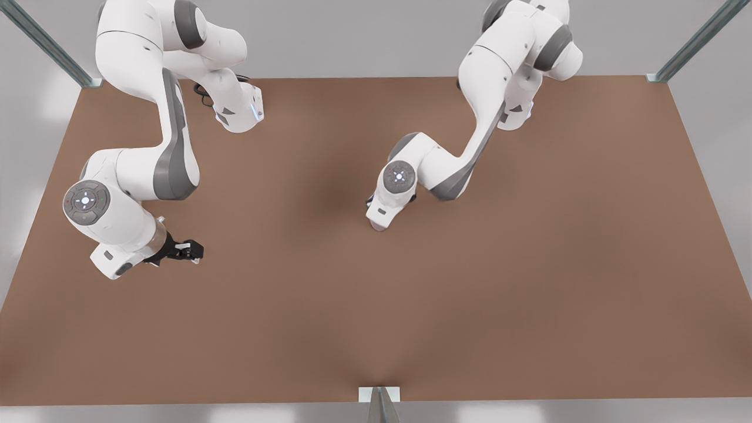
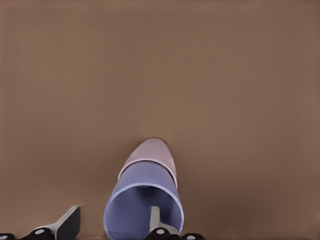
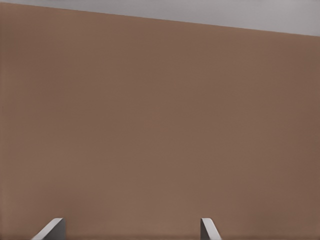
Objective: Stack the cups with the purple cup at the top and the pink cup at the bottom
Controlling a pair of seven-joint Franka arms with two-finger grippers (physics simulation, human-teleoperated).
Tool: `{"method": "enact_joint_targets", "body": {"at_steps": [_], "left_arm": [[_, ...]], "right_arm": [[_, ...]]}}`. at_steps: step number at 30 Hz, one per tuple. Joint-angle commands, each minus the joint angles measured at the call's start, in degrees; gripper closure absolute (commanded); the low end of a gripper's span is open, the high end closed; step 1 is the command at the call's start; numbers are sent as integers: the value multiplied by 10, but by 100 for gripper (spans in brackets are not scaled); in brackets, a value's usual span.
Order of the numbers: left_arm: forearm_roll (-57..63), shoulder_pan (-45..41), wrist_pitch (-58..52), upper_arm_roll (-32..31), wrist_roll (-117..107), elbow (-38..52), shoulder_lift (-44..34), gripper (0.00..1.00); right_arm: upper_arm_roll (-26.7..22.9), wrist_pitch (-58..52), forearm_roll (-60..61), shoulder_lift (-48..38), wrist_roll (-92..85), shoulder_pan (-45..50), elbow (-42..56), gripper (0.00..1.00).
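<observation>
The purple cup (image 2: 142, 197) sits nested inside the pink cup (image 2: 152, 152), whose base shows beyond it. In the front view a sliver of the pink cup (image 1: 379, 227) peeks out under the hand of the arm near the table's middle. That is my left gripper (image 2: 110, 217), directly over the stack and open. One finger (image 2: 155, 220) is inside the purple cup's mouth and the other finger (image 2: 67, 225) stands outside, apart from the wall. My right gripper (image 1: 189, 251) waits open over bare table at the front view's left.
The brown table (image 1: 529, 264) spreads wide around the stack. Metal frame posts stand at the far corners (image 1: 658, 76) and at the middle of the near edge (image 1: 379, 402).
</observation>
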Motion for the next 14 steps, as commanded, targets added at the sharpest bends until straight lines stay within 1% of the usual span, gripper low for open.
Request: {"method": "enact_joint_targets", "body": {"at_steps": [1, 2, 3, 4, 5, 6, 7, 9, 10, 14], "left_arm": [[1, 29, -79, 5, 4, 36, -4, 0], [4, 61, -126, 6, 47, 70, -11, 0], [29, 140, -176, 6, 174, 80, -50, 0], [29, 202, -192, 6, 241, 80, -74, 0], [39, 236, -207, 6, 315, 80, -88, 0], [95, 266, -226, 6, 415, 81, -94, 0], [108, 291, -222, 12, 462, 72, -116, 0], [125, 292, -140, 13, 500, -57, -211, 0], [119, 292, -167, 24, 494, -48, -209, 0], [103, 289, -189, 29, 494, -35, -201, 0]], "right_arm": [[0, -1, 2, -1, -7, -1, 0, 0], [0, -1, 1, -1, -7, -1, 0, 0], [0, -1, 1, -1, -7, -1, 0, 0], [0, -1, 2, -1, -7, -1, 0, 0], [0, -1, 2, -1, -8, -1, 0, 0], [0, -1, 2, -1, -9, -1, 0, 0], [0, -1, 2, 0, -9, -2, 0, 0], [0, 0, 2, -1, -9, -2, 0, 0], [0, 0, 2, -1, -9, -2, 0, 0], [0, 4, 2, 0, -9, -1, 0, 0]]}}
